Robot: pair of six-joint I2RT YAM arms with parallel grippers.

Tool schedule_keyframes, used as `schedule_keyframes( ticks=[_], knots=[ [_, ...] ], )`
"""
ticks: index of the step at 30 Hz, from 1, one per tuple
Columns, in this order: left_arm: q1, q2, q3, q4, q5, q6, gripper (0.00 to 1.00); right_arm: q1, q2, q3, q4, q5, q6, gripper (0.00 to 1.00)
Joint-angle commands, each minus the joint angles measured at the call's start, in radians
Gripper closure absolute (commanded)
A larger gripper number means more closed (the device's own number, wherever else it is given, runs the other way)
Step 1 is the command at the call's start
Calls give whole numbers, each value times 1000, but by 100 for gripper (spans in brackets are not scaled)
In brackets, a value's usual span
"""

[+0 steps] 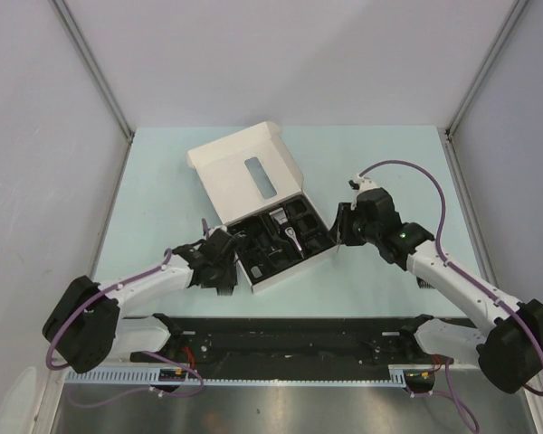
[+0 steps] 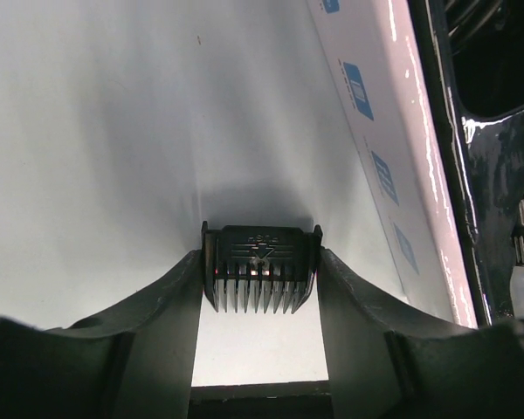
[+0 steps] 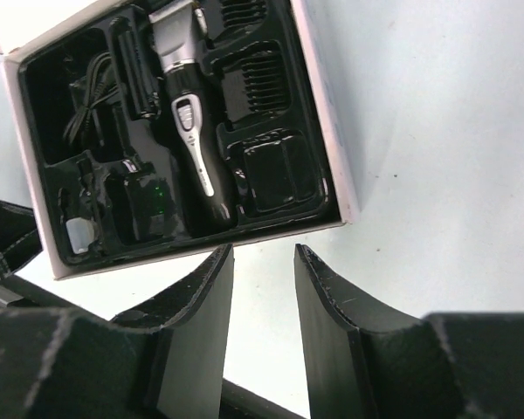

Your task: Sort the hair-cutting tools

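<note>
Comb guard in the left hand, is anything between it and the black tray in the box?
Yes. The comb guard sits outside the white box, beside its side wall. That wall stands between the guard and the black tray, so it likely has to be lifted over the rim.

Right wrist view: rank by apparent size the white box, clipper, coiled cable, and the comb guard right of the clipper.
1. white box, though the frame cuts off part of it
2. clipper
3. cable and comb guard, which look about alike, so they are not ranked
</note>
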Motion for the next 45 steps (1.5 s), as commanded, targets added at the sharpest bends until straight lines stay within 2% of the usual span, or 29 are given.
schedule_keyframes(
  ticks=[1,9,13,18,25,34,39,45],
  knots=[
    [-3,1,-44,12,44,-32,60,-29,29,-19,11,16,15,60],
    [3,-41,13,-69,35,-49,59,-154,171,-41,43,16,61,58],
    [18,-81,55,-137,23,-43,57,-165,253,-41,83,77,55,59],
    [41,-136,116,-209,12,-42,57,-165,349,-39,161,48,35,60],
    [49,-162,255,-327,11,-42,56,-89,397,-41,184,71,45,60],
    [48,-148,372,-367,25,-35,55,128,342,-73,186,125,110,60],
    [49,-72,417,-365,-9,-32,54,226,320,-82,238,123,79,60],
    [48,55,498,-338,-45,-29,52,220,316,-82,177,170,136,62]
  ],
)
